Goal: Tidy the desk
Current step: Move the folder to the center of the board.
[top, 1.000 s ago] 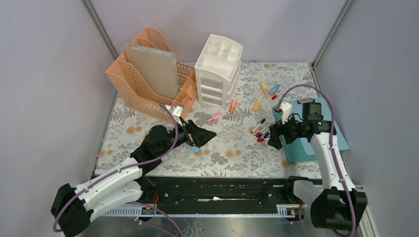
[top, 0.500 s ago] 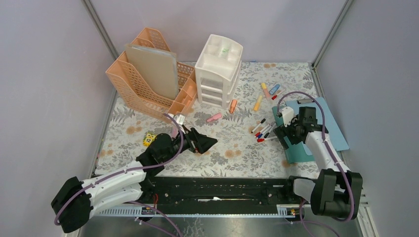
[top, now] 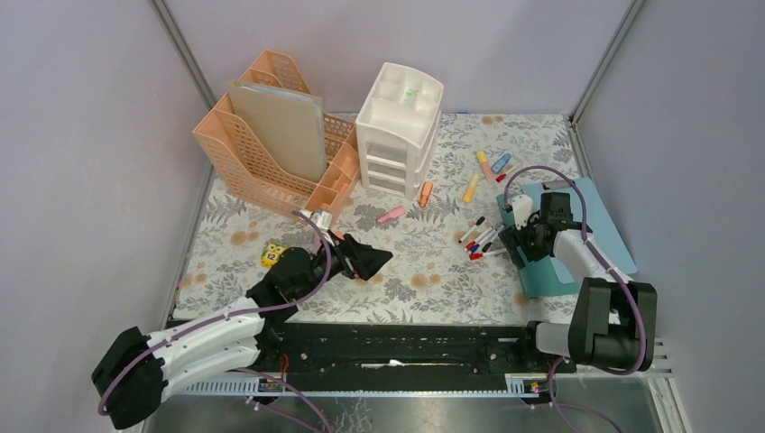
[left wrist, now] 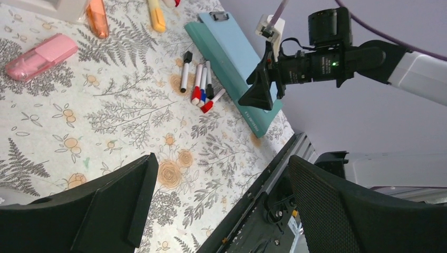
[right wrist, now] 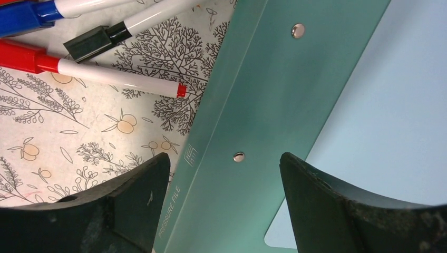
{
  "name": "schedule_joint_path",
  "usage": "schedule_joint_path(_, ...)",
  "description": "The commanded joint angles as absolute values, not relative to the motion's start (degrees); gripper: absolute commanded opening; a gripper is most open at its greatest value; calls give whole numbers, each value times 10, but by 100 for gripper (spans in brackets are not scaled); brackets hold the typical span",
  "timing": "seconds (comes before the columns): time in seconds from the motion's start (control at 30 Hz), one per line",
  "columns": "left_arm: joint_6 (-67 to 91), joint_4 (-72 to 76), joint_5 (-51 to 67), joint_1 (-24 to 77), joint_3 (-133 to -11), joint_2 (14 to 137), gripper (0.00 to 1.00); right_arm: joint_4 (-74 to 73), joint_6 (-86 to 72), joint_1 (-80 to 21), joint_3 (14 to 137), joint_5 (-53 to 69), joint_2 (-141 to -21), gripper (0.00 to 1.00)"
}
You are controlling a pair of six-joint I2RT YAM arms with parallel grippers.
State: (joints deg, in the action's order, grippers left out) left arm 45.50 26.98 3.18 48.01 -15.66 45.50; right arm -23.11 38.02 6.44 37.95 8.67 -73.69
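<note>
The desk (top: 424, 281), under its fern-and-flower cloth, fills the floor of the cell. The white drawer unit (top: 397, 126) stands at its far edge, near the middle. Touching the unit's left side is the peach file rack (top: 271, 149), with a beige folder upright in it.

The left gripper (top: 379, 257) hangs over bare cloth, nearer the arms than the unit and a little to its left. Its fingers are spread wide with nothing between them. A pink highlighter (top: 391, 215) lies between this gripper and the unit. An orange highlighter (top: 425, 193) lies close to the unit's near right corner. A small yellow block (top: 271, 254) sits further left, near the rack.

Well to the right of the unit lies a teal file (top: 546, 275) with a pale blue cover. A bunch of markers (top: 478, 239) lies just beside its left edge. More highlighters are scattered between the unit and the file.

The right gripper (right wrist: 224, 158) is low over the file's teal spine, jaws apart. One finger is above the cloth and the other above the blue cover. Whether either finger touches the file is hard to say from the wrist view. A red marker (right wrist: 105, 71) lies close to the spine.
</note>
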Motion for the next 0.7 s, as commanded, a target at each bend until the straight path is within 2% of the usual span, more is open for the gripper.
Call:
schedule_joint_path(0.0,455,332,37,482,-149,484,99,-217,374,57,375,98,-761,82)
schedule_joint_path(0.27,491,390,23,494,-126,516,99,-206,369,10,375,73,-795,75)
schedule_joint_path(0.47,503,413,16,502,-122,537,99,-275,364,-36,409,152,-830,63)
schedule_joint_path(0.67,507,429,14,507,-123,559,99,-307,349,-95,449,181,-874,61)
